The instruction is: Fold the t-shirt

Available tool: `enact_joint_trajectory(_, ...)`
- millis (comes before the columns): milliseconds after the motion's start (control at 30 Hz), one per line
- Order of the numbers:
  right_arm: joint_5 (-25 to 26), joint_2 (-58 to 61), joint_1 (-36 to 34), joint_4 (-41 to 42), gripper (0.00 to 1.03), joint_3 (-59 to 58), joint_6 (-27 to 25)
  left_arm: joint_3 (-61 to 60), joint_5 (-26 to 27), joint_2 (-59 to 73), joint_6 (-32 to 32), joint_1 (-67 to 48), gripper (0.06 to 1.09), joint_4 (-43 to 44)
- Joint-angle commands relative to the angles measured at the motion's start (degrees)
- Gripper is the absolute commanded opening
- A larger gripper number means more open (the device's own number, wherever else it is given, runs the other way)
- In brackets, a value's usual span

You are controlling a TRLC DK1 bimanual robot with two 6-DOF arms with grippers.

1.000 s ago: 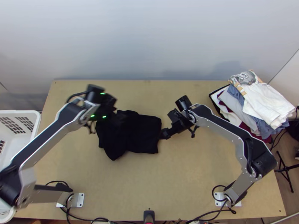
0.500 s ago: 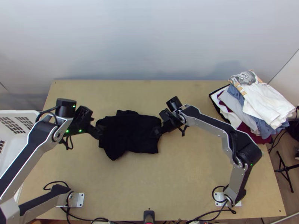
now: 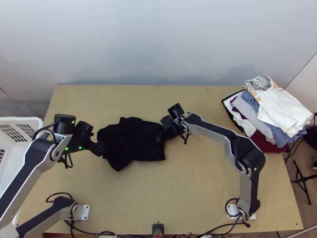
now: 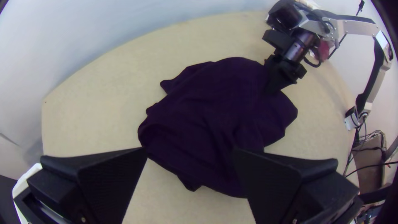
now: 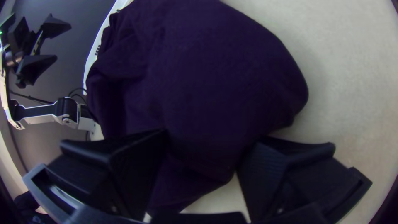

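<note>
Starting at the far left, can see a white basket (image 3: 20,118) with slotted walls, beside the light wooden table (image 3: 198,182). Next, on the table near the near edge, find the left arm's base plate (image 3: 85,212), with black cables close by.

Farther up the table, see the left gripper (image 3: 100,147) at the left edge of the black t-shirt (image 3: 134,139). In its own wrist view, can make out the left gripper (image 4: 190,152) well open, with a wide gap between 2 flat black fingers and nothing pinched. Can't tell whether touching the cloth.

Around the middle of the table, see the t-shirt lying as a compact, wrinkled heap, partly folded together, with uneven edges and small bits of cloth sticking out on the left side. Can't tell how many layers.

At the right part of the t-shirt, find the right gripper (image 3: 159,139), reaching in over the cloth. From its own wrist view, can see the right gripper (image 5: 207,141) open too, 2 fingers clearly parted, with cloth below and between, none clamped.

Farther right, see the right arm's base plate (image 3: 232,212) near the near edge, then a loose pile of clothes (image 3: 273,115) at the table's far right corner, topped with white.
</note>
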Motion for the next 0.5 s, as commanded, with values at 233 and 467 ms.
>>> enact_joint_trajectory(233, -0.5, -6.3, 1.6, 4.9, 0.03, 0.3, 1.5, -1.1, -0.5, -3.5, 3.2, 4.3, 1.05, -1.9)
enact_joint_trajectory(467, -0.2, -15.6, 1.0, -0.8, 0.03, 7.2, 0.9, -1.9, -0.5, -5.6, 6.2, 9.0, 1.05, -3.4)
